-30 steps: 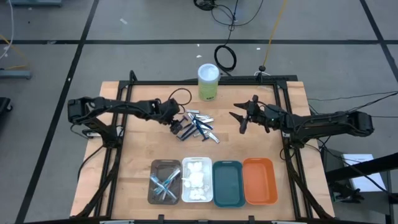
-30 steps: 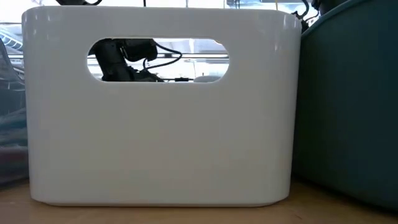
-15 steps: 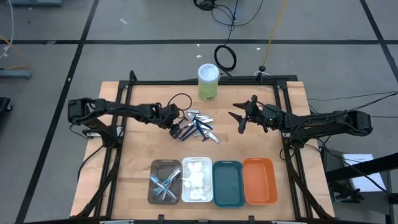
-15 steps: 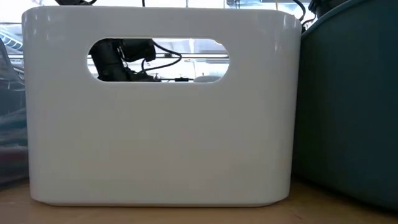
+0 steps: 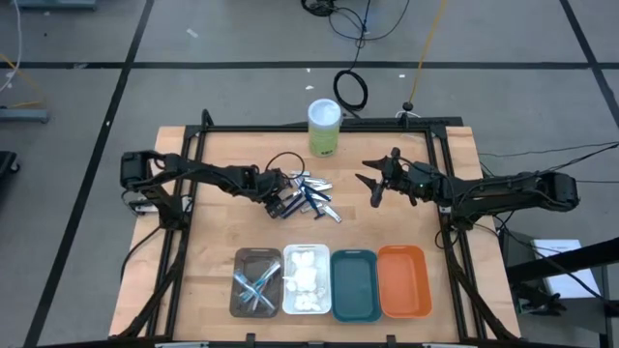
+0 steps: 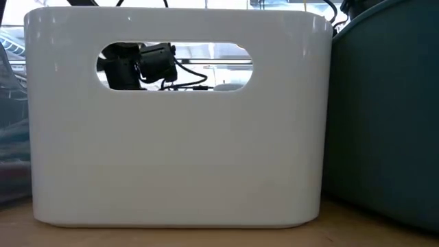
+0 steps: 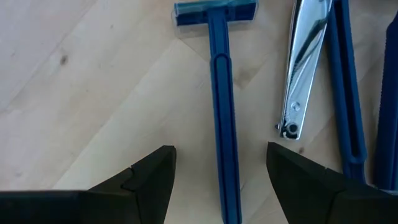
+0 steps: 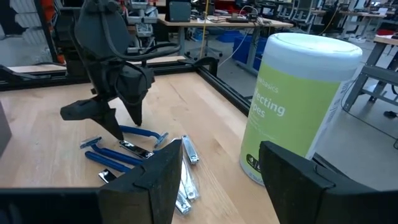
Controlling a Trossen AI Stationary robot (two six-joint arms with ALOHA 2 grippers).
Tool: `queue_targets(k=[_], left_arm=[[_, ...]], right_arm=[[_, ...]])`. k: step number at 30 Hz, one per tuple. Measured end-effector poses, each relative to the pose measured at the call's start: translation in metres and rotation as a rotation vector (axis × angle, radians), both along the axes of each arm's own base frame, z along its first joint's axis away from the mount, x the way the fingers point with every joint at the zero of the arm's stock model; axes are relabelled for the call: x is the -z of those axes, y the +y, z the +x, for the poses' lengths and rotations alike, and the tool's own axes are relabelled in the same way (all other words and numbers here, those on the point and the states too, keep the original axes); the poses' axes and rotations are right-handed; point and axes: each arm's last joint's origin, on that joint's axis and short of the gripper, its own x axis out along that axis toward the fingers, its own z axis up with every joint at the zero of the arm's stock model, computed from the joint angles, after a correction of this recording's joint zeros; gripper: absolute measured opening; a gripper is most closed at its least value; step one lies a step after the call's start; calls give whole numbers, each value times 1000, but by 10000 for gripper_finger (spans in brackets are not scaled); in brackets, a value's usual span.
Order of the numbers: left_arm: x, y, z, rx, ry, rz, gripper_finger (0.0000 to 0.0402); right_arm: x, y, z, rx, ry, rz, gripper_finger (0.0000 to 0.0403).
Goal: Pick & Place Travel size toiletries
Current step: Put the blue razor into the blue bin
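L claw over razor pile, nothing gripped.

My left claw (image 7: 221, 171) sits low at the pile's left edge, fingers apart w/ a blue razor (image 7: 222, 118) lying on the table between them, not clamped; nail clipper (image 7: 301, 68) just beside it. Rest of the pile (image 5: 308, 196) mid-table, near the canister (image 5: 324, 128). Brown tray (image 5: 255, 283) holds tools, white tray (image 5: 305, 281) holds wads. My right claw (image 5: 372, 184) waits right of pile, fingers apart, empty.

Bare wood lies between the razor pile (image 5: 308, 196) and the 4 trays (image 5: 331, 280); the canister (image 5: 324, 128) stands behind the pile, blocking that side
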Motion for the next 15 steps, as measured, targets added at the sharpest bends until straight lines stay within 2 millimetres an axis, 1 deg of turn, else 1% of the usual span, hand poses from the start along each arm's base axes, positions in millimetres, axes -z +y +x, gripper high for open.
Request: queue_targets(k=[3, 5, 8, 13, 14, 15], left_arm=[[0, 0, -1, -6, 1, -8, 237], [-2, 0, -2, -13, -1, -13, 213], [-2, 0, -3, -29, 6, -18, 157], [-1, -1, -6, -31, 38, -19, 42], [-2, -1, -6, -31, 40, -17, 23], [-5, 0, -7, -33, 31, -17, 15]], right_arm=[[0, 0, 0, 0, 0, 0, 201], [0, 0, 0, 0, 0, 0, 201], [0, 0, 0, 0, 0, 0, 201], [0, 0, 0, 0, -1, 0, 201], [0, 0, 0, 0, -1, 0, 201], [0, 0, 0, 0, 0, 0, 201]])
